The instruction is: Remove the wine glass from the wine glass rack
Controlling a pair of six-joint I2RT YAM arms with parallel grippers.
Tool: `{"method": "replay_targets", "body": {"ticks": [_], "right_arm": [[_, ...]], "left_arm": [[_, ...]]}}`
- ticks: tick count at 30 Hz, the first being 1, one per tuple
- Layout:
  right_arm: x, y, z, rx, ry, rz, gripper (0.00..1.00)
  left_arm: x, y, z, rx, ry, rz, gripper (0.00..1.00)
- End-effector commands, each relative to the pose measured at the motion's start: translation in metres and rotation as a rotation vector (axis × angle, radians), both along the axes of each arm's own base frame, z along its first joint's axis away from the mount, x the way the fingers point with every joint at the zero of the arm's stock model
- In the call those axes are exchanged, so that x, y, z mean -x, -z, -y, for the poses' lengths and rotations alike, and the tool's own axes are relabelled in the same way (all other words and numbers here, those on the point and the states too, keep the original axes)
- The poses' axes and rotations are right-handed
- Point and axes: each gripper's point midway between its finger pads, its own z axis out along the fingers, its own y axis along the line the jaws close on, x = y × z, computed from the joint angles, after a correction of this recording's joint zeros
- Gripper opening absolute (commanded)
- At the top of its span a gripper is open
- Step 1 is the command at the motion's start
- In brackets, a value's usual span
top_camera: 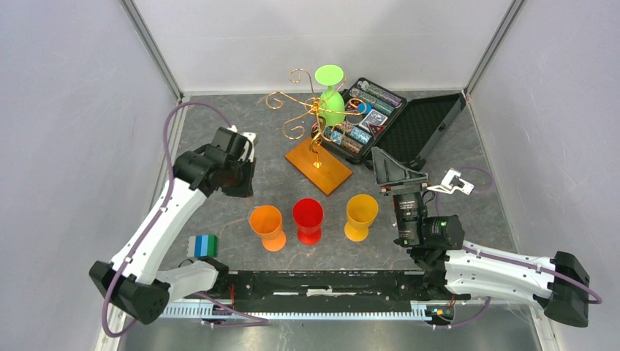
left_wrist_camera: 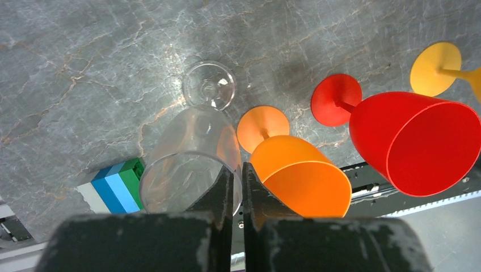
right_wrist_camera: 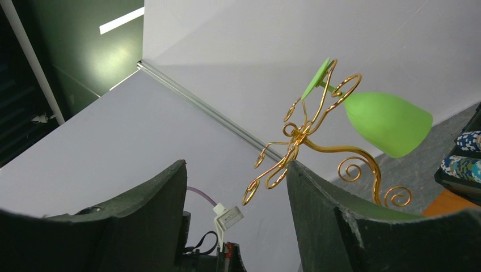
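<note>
The green glass (top_camera: 332, 107) hangs bowl-down on the rack (top_camera: 320, 168). The left end effector (left_wrist_camera: 238, 173), pressed together, partly hides the rim of a clear glass (left_wrist_camera: 190, 150); the right end effector (right_wrist_camera: 235, 167) is spread.

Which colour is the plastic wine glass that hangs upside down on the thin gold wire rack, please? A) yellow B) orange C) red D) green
D, since the green plastic wine glass hangs bowl-down from a curled arm of the thin gold wire rack with the flat wooden base.
</note>
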Motion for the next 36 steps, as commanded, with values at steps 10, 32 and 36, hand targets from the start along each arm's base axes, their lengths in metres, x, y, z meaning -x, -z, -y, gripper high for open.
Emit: {"method": "replay_targets", "body": {"ticks": [10, 32, 36], "right_arm": [[-0.002, 0.001, 0.011, 0.036, 0.051, -0.025, 0.71], [-0.083, -0.088, -0.045, 0.879, 0.065, 0.016, 0.86], [-0.116, -0.104, -0.046, 0.794, -0.024, 0.011, 0.84]], "left_arm": [[-0.037, -0.008, 0.027, -0.003, 0.037, 0.087, 0.03], [-0.053, -0.115, 0.023, 0.103, 0.025, 0.432, 0.93], [-0.062, -0.148, 0.017, 0.141, -0.034, 0.575, 1.00]]}}
